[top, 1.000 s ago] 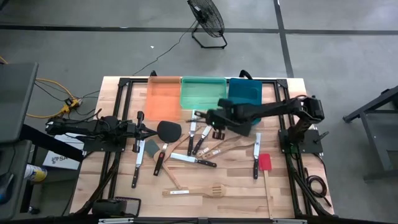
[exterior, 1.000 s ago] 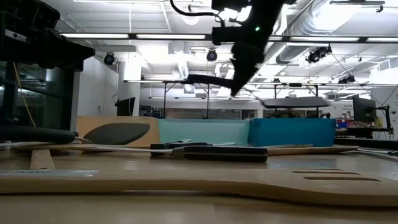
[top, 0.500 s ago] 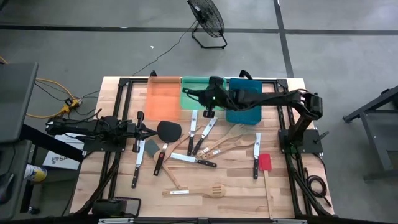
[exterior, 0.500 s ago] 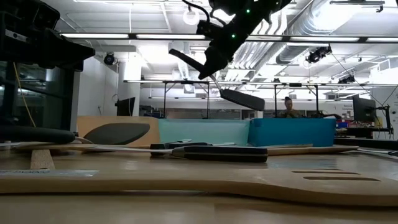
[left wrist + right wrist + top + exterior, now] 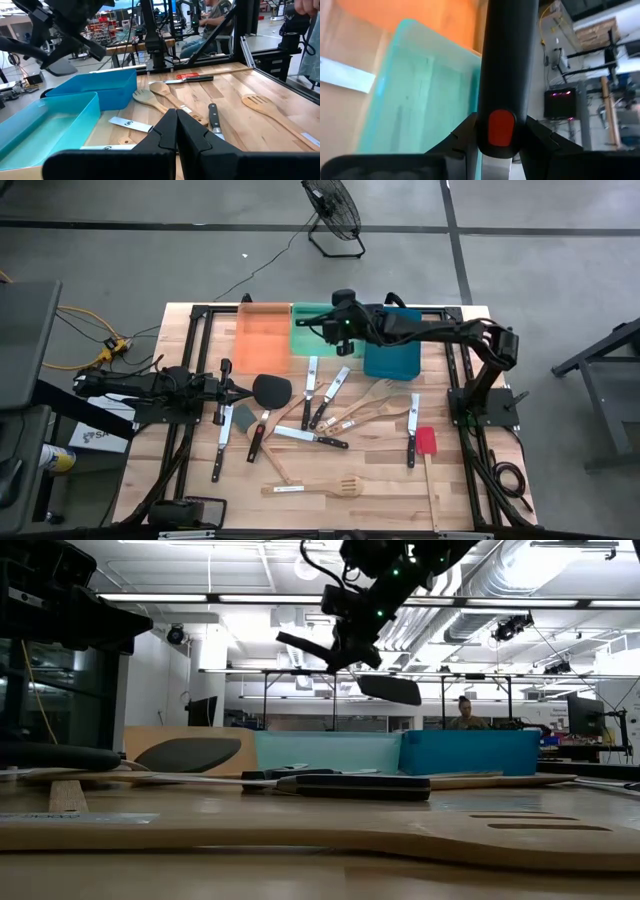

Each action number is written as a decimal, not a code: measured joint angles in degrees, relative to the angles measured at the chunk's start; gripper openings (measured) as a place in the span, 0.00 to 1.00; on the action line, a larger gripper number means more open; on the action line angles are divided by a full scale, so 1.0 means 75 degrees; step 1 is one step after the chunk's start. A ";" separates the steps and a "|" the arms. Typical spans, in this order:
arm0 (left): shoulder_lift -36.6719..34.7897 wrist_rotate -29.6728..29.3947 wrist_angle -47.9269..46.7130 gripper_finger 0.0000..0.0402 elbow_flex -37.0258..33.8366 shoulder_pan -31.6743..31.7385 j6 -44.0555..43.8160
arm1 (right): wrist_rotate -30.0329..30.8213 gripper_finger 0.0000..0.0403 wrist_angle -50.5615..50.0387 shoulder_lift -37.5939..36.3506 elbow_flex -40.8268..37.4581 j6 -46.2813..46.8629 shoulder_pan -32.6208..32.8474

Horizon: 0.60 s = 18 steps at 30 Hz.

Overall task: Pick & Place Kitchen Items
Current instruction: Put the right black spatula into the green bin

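My right gripper [image 5: 338,320] hangs above the green tray [image 5: 312,342] at the table's far edge, shut on a black-handled spatula [image 5: 340,665] with a dark blade [image 5: 392,690]. In the right wrist view, the handle [image 5: 504,60] runs away from the fingers over the green tray [image 5: 415,100]. My left gripper [image 5: 240,388] is shut and empty, raised at the table's left, next to a black spatula [image 5: 271,388] lying flat. Its shut fingers show in the left wrist view [image 5: 176,122]. My right gripper pinches the spatula's black handle [image 5: 503,95] between its two fingers [image 5: 462,135], at the spot with a red dot [image 5: 500,126]. The fingers lie across the handle. The spatula is lifted clear above the green tray, nearly level, its blade end [image 5: 392,690] a little lower.
An orange tray [image 5: 263,335] and a blue tray [image 5: 393,348] flank the green one. Several knives [image 5: 312,385], wooden spoons [image 5: 378,396], a wooden slotted turner [image 5: 315,487] and a red spatula [image 5: 426,442] lie across the middle and near part of the table.
My right gripper has risen from the utensils at the table's middle and gone toward the far edge to above the green tray, turning as it went. The spatula has come along, lifted clear, nearly level at first and still so now.
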 joint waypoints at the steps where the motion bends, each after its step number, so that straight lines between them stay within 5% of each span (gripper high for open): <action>1: 0.0000 0.0000 0.0000 0.00 -0.0003 0.0000 0.0000 | -0.0143 0.25 0.0046 0.0000 0.0000 -0.0114 -0.0051; 11: -0.0003 0.0000 -0.0003 0.00 0.0000 0.0000 0.0000 | -0.1713 0.25 0.0317 0.0359 -0.0002 -0.1376 -0.0609; 18: -0.0003 -0.0003 0.0006 0.00 -0.0003 0.0000 0.0000 | -0.1534 0.26 0.1373 0.1186 -0.0008 -0.1968 -0.0608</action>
